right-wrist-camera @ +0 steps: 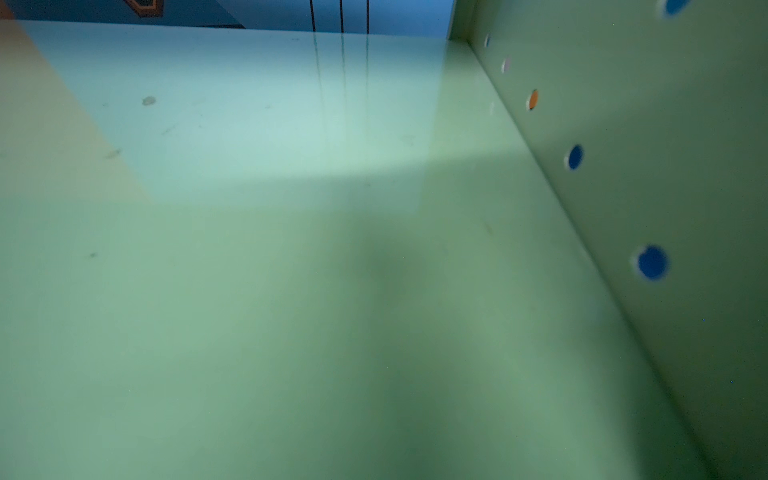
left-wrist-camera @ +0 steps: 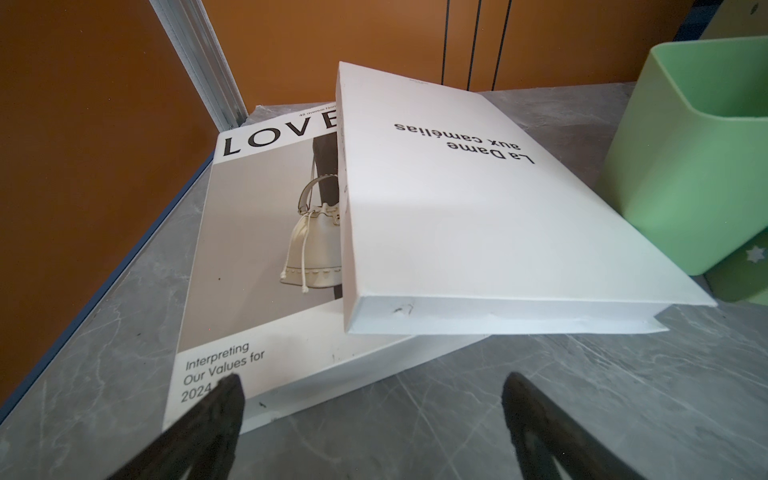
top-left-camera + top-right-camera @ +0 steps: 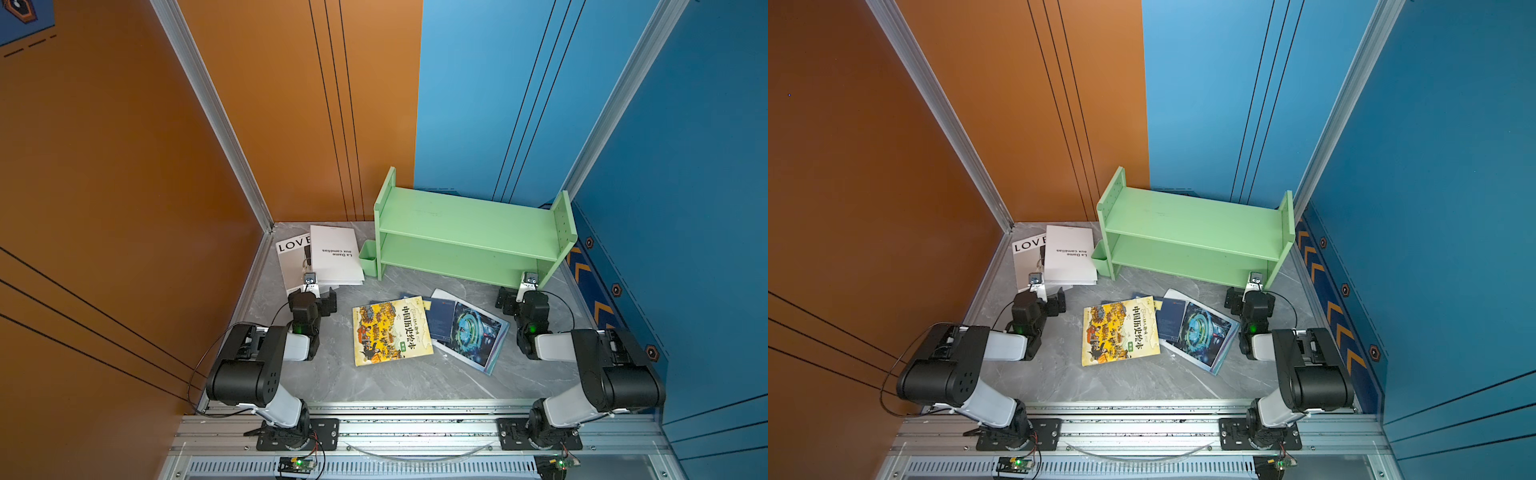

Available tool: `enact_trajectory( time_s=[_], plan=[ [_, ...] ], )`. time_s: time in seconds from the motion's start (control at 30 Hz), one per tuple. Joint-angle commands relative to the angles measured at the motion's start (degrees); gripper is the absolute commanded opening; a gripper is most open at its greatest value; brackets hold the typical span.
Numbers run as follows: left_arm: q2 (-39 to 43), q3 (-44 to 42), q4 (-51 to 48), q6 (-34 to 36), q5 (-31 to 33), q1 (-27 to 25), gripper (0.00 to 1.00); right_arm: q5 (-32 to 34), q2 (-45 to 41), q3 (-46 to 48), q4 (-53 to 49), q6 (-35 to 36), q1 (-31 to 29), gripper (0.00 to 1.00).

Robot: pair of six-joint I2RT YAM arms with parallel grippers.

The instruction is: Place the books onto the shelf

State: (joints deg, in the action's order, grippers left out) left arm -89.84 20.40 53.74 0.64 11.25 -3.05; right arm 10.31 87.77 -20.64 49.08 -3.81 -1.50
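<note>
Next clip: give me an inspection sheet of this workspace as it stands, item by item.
Surface: grey marbled tabletop, no spills seen.
Job's things: shelf, both tiers empty; white book lying partly on the LOVE book, beside the green cup; yellow book, navy book and teal book overlapping mid-table.
Clutter: nothing seen.
Grippers: left gripper, jaws open, empty, facing the LOVE book; right gripper open, empty, by the shelf's right end.
Cables: black cable looped off the left arm, clear of the books.
Surroundings: orange wall, blue wall, aluminium rail in front.
</note>
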Motion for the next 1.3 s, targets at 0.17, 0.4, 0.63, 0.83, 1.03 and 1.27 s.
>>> enact_trajectory(
  time_s=[0.17, 0.4, 0.63, 0.83, 1.03, 1.27],
  plan=[
    [0.2, 1.3, -0.8, 0.2, -0.9, 0.3, 0.98, -1.3, 0.0, -1.3, 0.3, 0.4, -0.5, 1.0],
    [0.3, 1.2, -0.8, 0.2, -0.9, 0.2, 0.98, -1.3, 0.1, -1.3, 0.3, 0.4, -0.5, 1.0],
    [0.3, 1.3, -0.8, 0.2, -1.1, 0.4, 0.98, -1.3, 0.0, -1.4, 0.3, 0.4, -0.5, 1.0],
    [2.5, 0.7, -1.1, 1.8, -0.4, -1.1, 0.98, -0.9, -2.7, -3.7, -5.8, 0.6, -0.9, 1.0],
    [19.2, 1.9, -15.4, 8.2, 5.0, -9.4, 0.98, -6.7, -11.0, -20.6, -42.9, -3.1, -1.4, 1.0],
    [34.5, 12.3, -43.2, 1.4, 12.1, -20.9, 0.98, -6.1, -19.9, -20.2, -50.7, -9.4, -11.3, 1.0]
  ],
)
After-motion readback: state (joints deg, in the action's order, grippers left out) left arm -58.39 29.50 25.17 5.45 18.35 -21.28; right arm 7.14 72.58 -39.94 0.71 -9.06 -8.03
